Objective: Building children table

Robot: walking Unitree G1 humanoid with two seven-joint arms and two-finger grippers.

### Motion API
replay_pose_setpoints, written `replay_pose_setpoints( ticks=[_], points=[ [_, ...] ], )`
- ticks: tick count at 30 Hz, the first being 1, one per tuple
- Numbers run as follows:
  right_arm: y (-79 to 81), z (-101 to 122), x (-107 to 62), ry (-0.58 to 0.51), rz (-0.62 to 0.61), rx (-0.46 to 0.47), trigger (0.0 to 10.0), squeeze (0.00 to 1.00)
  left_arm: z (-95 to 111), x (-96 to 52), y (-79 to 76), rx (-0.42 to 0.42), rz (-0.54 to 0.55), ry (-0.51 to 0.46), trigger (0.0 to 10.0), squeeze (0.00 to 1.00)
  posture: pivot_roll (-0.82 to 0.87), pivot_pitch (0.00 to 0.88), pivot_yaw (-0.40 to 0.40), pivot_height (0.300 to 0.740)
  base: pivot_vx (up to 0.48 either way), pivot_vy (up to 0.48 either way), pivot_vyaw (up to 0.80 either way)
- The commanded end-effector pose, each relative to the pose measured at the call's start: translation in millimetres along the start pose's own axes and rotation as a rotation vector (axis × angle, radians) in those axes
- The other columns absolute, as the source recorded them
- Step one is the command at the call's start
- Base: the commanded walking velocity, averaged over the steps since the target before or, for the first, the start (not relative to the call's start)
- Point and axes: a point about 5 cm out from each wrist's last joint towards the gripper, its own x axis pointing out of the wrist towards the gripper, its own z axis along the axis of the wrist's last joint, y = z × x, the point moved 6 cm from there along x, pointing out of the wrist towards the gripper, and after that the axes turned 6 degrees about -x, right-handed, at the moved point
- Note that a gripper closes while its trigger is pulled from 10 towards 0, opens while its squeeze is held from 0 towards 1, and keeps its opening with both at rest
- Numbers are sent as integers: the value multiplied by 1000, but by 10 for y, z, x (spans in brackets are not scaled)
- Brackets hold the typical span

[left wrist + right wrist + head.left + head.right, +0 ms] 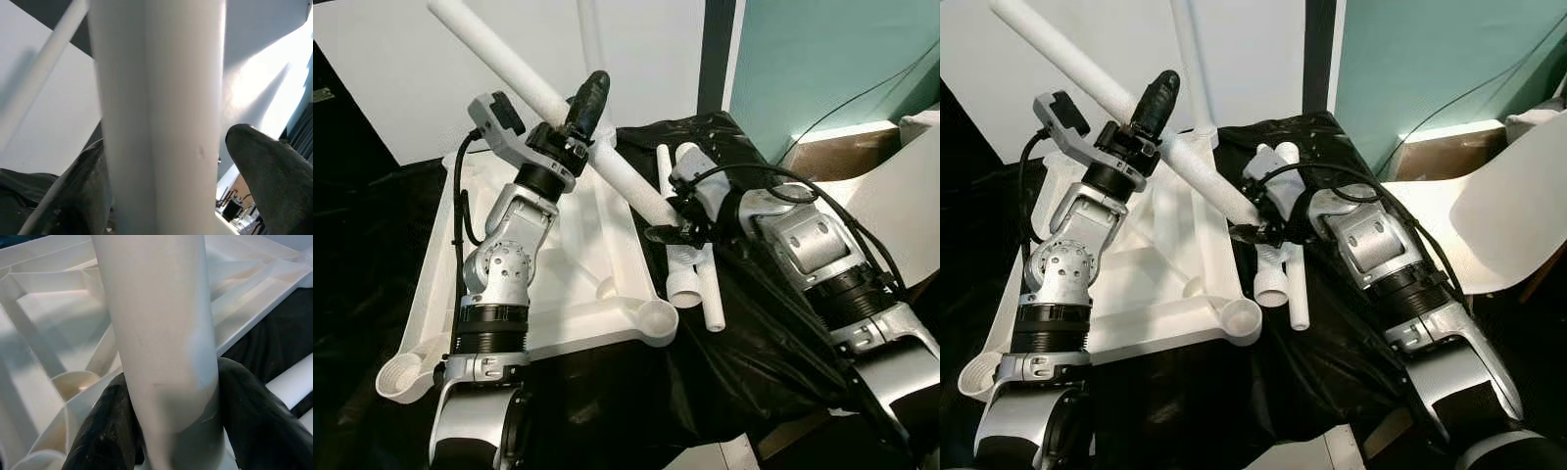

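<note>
Two grippers at one white table leg [548, 103], seen from the left eye: left gripper [582, 116] open around it about mid-length, black fingers either side of the tube; right gripper [674, 220] pinching its lower end. Leg slanting from upper left down toward the right, lower end just past the right edge of the upturned white tabletop [597, 264]. Tabletop lying underside up on black sheeting [744, 333], ribs showing, round sockets at the near corners [658, 318]. More loose white legs [700, 279] lying on the sheeting beside the tabletop, under the right gripper. White curved chair shell [901, 206] off to the right, teal wall [822, 59] behind.

Same layout from the right eye: left arm [1062, 274] raised over the tabletop, right arm [1381, 255] reaching in across the sheeting, a thin white upright post [1192, 69] behind the held leg.

Left wrist: white leg running lengthwise between the two black fingers [271, 181], one finger tight against it, the other with a sliver of gap visible.

Right wrist: both fingers [105, 431] pressed against the sides of the leg, ribbed underside of the tabletop and one round socket [73, 382] beyond, sheeting and further white tubes [293, 382] at the edge.
</note>
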Motion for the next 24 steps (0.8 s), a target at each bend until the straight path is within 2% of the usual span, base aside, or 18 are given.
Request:
replay_pose_setpoints(
  ticks=[1,2,4,7,10,11,12,13,14,15,16,17,19,20,21,22,23,24],
  points=[
    [92,62,81,-30,-29,19,0,0,-26,-75,-124,-10,-165,40,10000,0,-105,0,106,740,0,0,0],
    [103,83,111,-41,-59,23,0,0,-30,-151,-101,-31,-176,58,10000,0,-107,0,108,740,0,0,0],
    [101,99,124,-48,-76,22,0,0,-30,-202,-95,-45,-187,69,10000,0,-108,0,109,740,0,0,0],
    [74,116,144,-57,-119,40,0,0,20,-299,-75,-14,-201,57,10000,0,-108,0,111,740,0,0,0],
    [-24,50,151,-42,-210,74,0,0,104,-439,52,49,-167,50,10000,0,-102,0,112,740,0,0,0],
    [-24,50,151,-42,-210,74,0,0,104,-439,52,49,-167,50,10000,0,-102,0,112,740,0,0,0],
    [-46,26,151,-39,-235,78,0,0,94,-505,71,69,-171,81,10000,0,-98,0,111,740,0,0,0],
    [-50,33,149,-49,-256,73,0,0,31,-601,59,90,-197,151,10000,0,-96,0,111,740,0,0,0],
    [-50,33,149,-49,-256,73,0,0,31,-601,59,90,-197,151,10000,0,-96,0,111,740,0,0,0],
    [-47,45,149,-58,-265,68,0,0,-20,-665,46,99,-217,202,10000,0,-95,0,111,740,0,0,0],
    [-43,87,141,-82,-276,59,0,0,-127,-770,29,127,-243,296,10000,0,-91,0,109,740,0,0,0],
    [-43,87,141,-82,-276,59,0,0,-127,-770,29,127,-243,296,10000,0,-91,0,109,740,0,0,0],
    [-38,154,121,-120,-292,45,0,0,-300,-940,44,164,-265,442,10000,0,-86,0,109,740,0,0,0],
    [-19,188,110,-142,-290,43,4353,0,-406,-1055,67,195,-276,532,10000,0,-86,0,109,740,0,0,0],
    [-19,188,110,-142,-290,43,4353,0,-406,-1055,67,195,-276,532,10000,0,-86,0,109,740,0,0,0],
    [14,219,97,-167,-290,42,10000,0,-534,-1211,102,232,-285,647,10000,0,-82,0,109,740,0,0,0],
    [74,255,85,-200,-282,42,10000,0,-671,-1408,135,267,-300,780,10000,0,-76,0,109,740,0,0,0],
    [74,255,85,-200,-282,42,10000,0,-671,-1408,135,267,-300,780,10000,0,-76,0,109,740,0,0,0]
  ],
)
